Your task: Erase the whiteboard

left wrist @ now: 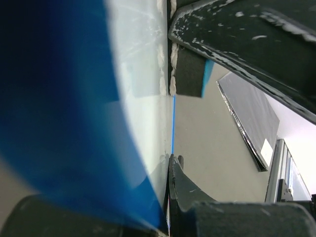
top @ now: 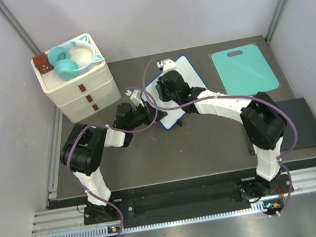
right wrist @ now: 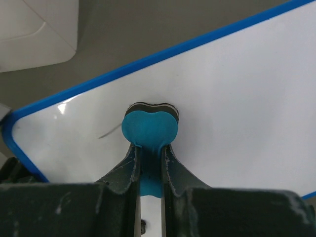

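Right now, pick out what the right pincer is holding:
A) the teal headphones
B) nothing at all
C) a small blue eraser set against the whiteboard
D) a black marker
C: the right wrist view shows the right pincer shut on a small blue eraser, whose dark pad sits against the whiteboard.
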